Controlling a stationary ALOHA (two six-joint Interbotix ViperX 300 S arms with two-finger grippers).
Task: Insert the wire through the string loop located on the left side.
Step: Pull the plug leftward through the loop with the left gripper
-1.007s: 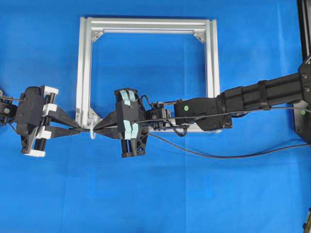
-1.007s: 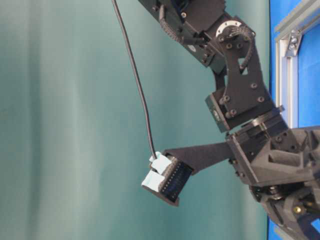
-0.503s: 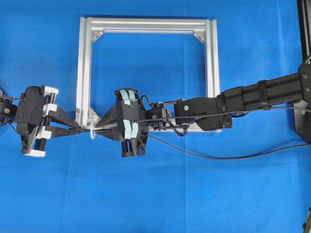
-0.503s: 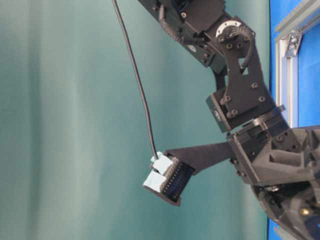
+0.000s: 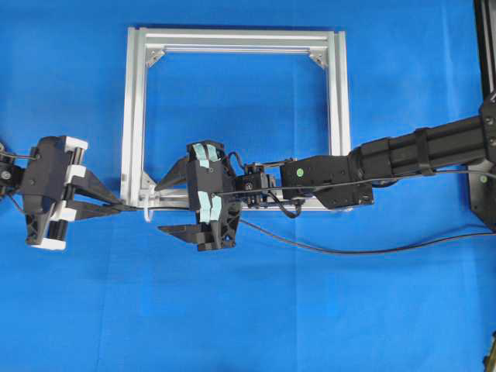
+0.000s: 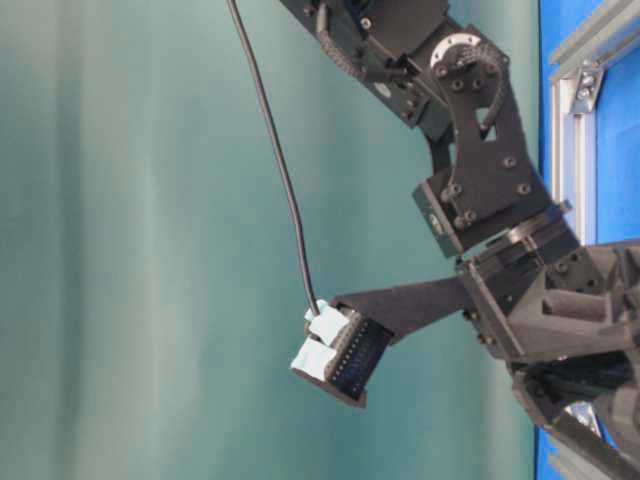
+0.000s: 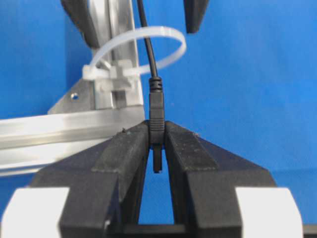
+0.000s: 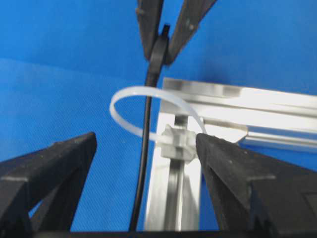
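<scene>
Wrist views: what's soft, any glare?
Left wrist: wire plug sharp, the string loop slightly soft. Right wrist: near jaws blurred, loop and aluminium frame soft, frame face glaring white. Overhead: evenly lit, sharp.

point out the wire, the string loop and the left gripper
wire [image 7: 156, 106], left wrist view, plug tip
string loop [image 7: 168, 33], left wrist view, top of the arc
left gripper [image 7: 157, 144], left wrist view, between fingertips
</scene>
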